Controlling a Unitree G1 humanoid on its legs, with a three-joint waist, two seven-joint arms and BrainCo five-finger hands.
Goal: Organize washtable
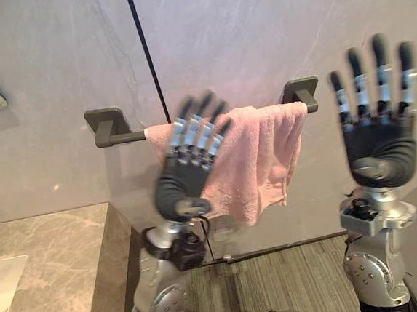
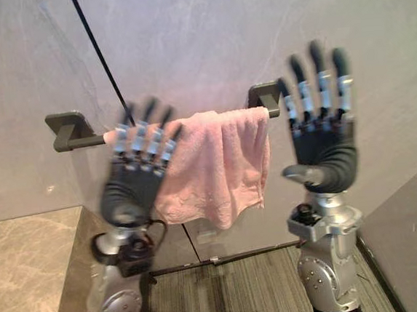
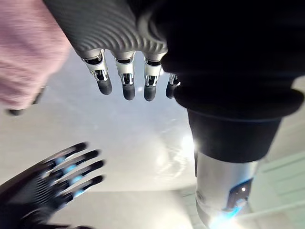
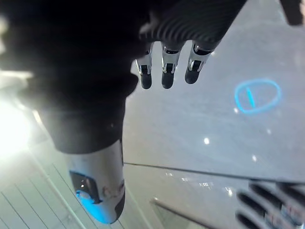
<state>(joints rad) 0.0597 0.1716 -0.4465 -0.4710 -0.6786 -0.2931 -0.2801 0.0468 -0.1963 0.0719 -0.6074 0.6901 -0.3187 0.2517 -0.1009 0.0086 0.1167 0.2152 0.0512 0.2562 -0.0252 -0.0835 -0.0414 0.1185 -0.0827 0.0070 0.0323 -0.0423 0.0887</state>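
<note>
Pink towel (image 1: 256,159) hangs bunched and uneven over the dark bar (image 1: 123,138) on the grey stone wall (image 1: 256,35), right of the marble counter (image 1: 55,242).

Left hand (image 1: 185,183): raised in front of the towel's left edge, fingers straight, nothing held. Contact with the cloth cannot be confirmed.

Right hand (image 1: 379,148): raised to the right of the towel, near the bar's right bracket (image 1: 301,89), fingers spread wide, empty.

Risks, as judged:
- Towel sits lopsided, longer at the middle. A pull on one layer or one corner may drag it off the bar onto the floor (image 1: 278,281).
- A one-handed tug with the far side unsupported would likely bunch it further.
- Right hand could knock the bracket if it swings left.

Writing: no label, brand or print legible on towel, bar or wall.
</note>
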